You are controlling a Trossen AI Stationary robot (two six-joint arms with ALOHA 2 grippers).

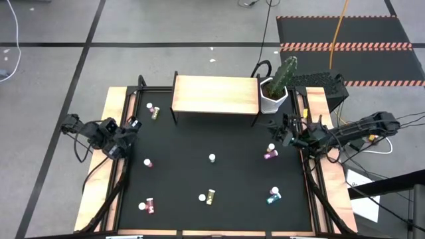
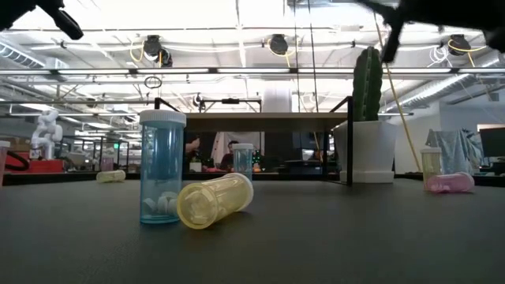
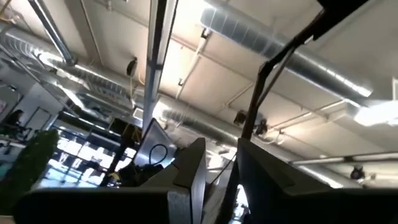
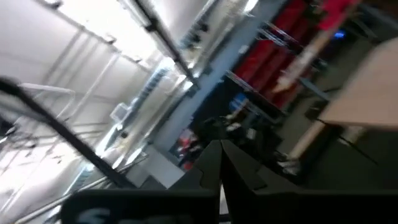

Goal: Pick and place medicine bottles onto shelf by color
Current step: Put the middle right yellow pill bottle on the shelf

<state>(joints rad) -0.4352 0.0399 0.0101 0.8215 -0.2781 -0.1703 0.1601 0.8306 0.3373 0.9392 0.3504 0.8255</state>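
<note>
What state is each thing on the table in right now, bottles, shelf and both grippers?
shelf: upright at the mat's far edge, top bare
teal bottle: standing, capped
yellow bottle: lying on its side, touching the teal bottle
pink bottle: lying down
left gripper: nearly shut, holding nothing
right gripper: shut, empty

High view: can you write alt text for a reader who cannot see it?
Seen from above, a black table holds an empty light-wood shelf at its far edge beside a potted cactus, with medicine bottles scattered over the mat, none on the shelf. The left gripper and right gripper rest at opposite table edges, holding nothing.
</note>
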